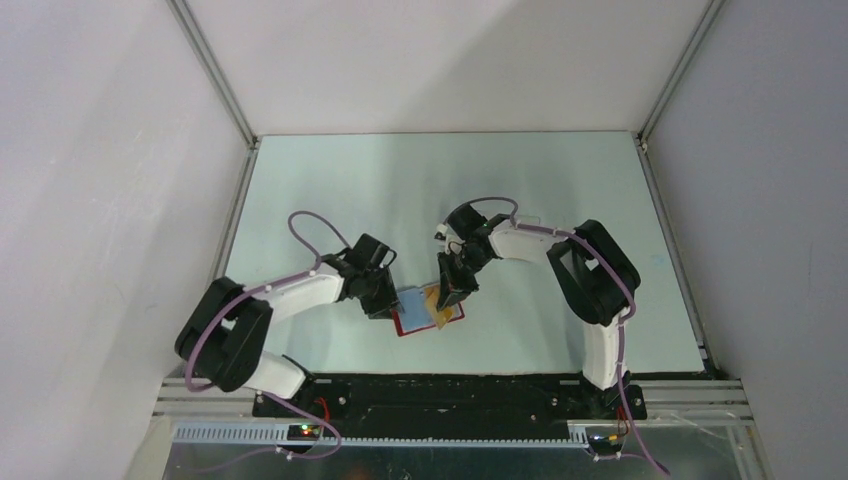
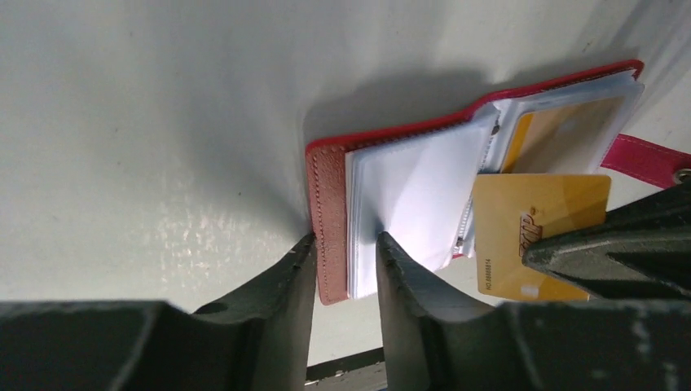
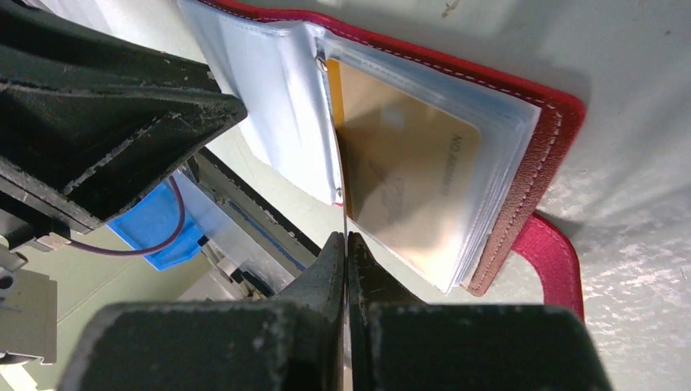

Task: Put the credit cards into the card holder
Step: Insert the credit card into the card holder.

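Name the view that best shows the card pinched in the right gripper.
Left wrist: the yellow card faces it, markings visible. The right wrist sees only its thin edge in the right gripper; the top view gives a tiny orange patch.

Red on the card holder (image 2: pixel 328 204), white stitching along its rim; cloudy, see-through white on the sleeves (image 2: pixel 411 204) inside. Pinker red on the closing tab (image 2: pixel 644 159), silver-grey at its snap. Golden yellow on the held card (image 2: pixel 538 216), with small dark digits and a pale raised mark. Duller tan-gold on the sleeved card (image 3: pixel 407 175). Matte black on the left gripper (image 2: pixel 346 240) and right gripper (image 3: pixel 346 238). Pale mint on the table (image 1: pixel 400 190). White and black on the arms (image 1: pixel 300 295), purple on the cables (image 1: pixel 296 218).
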You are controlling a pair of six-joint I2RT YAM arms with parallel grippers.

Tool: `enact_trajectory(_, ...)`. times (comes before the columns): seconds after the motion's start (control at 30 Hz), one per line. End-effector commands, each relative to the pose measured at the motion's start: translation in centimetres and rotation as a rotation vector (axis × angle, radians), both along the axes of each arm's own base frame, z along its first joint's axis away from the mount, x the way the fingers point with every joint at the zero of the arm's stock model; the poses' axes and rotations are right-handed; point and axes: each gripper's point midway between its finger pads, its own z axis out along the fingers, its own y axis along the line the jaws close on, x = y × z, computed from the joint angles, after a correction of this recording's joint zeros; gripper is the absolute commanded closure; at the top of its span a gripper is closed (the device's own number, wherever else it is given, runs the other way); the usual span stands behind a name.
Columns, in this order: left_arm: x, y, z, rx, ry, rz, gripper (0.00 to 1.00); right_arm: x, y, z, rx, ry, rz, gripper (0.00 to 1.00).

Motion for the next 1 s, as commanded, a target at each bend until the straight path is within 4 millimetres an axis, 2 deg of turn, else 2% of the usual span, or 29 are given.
enact_trajectory(0.0,0.8,-0.1,-1.2,0.046,0.025,-0.071,0.67,-0.5,0.6,-0.1,0.038,-0.006,0.045,1.0)
enact_trajectory(0.07,0.8,-0.4,-1.6,0.043,0.05,-0.089,0.71,-0.4,0.8,0.2,0.049,-0.021,0.048,1.0)
enact_trajectory(0.3,0.9,-0.3,-1.9,0.056,0.057,-0.091,0.73,0.0,1.6,0.4,0.099,-0.007,0.064,1.0)
enact_trajectory(0.37,0.9,0.1,-1.8,0.067,0.054,-0.088,0.72,0.2,1.4,0.8,0.099,-0.028,0.063,1.0)
enact_trajectory(0.47,0.9,0.6,-1.2,0.089,0.038,-0.084,0.64,0.5,1.2,1.3,0.097,-0.043,0.058,1.0)
enact_trajectory(0.57,0.6,1.2,-0.9,0.11,0.034,-0.079,0.61,0.7,1.2,0.9,0.096,-0.037,0.061,1.0)
enact_trajectory(0.97,0.4,2.8,-0.3,0.188,0.033,-0.097,0.66,1.3,1.2,0.8,0.121,-0.01,0.082,1.0)
